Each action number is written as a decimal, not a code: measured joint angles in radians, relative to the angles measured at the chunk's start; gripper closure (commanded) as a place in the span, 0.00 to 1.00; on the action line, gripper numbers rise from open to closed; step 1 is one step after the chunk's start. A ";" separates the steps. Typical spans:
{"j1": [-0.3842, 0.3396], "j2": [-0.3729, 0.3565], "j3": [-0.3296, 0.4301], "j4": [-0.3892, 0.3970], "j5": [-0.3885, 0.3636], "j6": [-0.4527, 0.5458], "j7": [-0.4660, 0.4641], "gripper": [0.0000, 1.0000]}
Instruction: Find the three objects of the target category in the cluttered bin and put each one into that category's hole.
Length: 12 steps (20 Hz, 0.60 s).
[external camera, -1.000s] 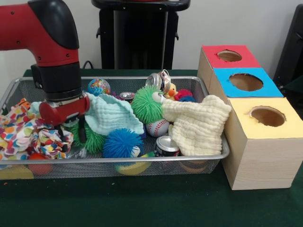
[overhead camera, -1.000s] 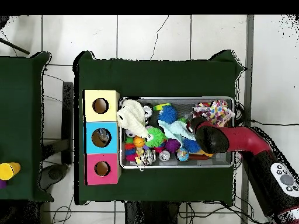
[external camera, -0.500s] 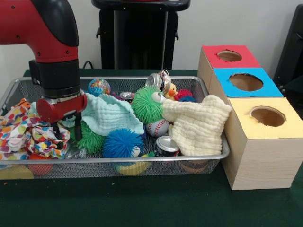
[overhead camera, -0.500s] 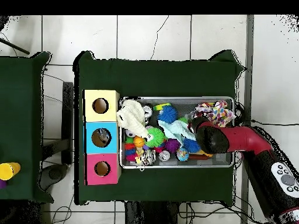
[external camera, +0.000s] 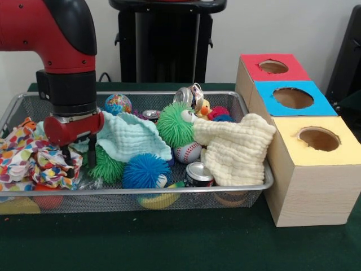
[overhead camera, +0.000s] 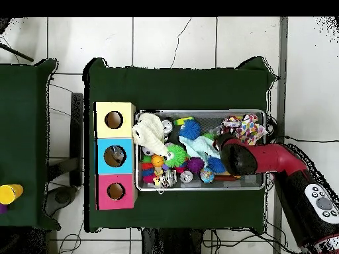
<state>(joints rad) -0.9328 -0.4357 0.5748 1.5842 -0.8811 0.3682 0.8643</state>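
Green spiky ball (external camera: 107, 164) sits just below my gripper (external camera: 79, 157), fingers spread and empty. It looks soft, light and springy; I'd pinch across its middle, clear of the mint cloth (external camera: 132, 137).

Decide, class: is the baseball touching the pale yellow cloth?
Touching. In the front view the yellow cloth drapes over the baseball's right side with no gap between them.

Yellow cup (overhead camera: 9, 194), possibly, on separate green side table (overhead camera: 26, 132).
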 measured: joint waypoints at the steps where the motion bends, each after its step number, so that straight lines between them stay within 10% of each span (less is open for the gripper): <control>1: 0.003 0.000 -0.006 0.000 0.000 -0.007 0.000 0.00; 12: 0.015 0.000 -0.042 0.000 0.009 -0.054 0.000 0.00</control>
<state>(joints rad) -0.9182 -0.4356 0.5329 1.5842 -0.8718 0.3142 0.8643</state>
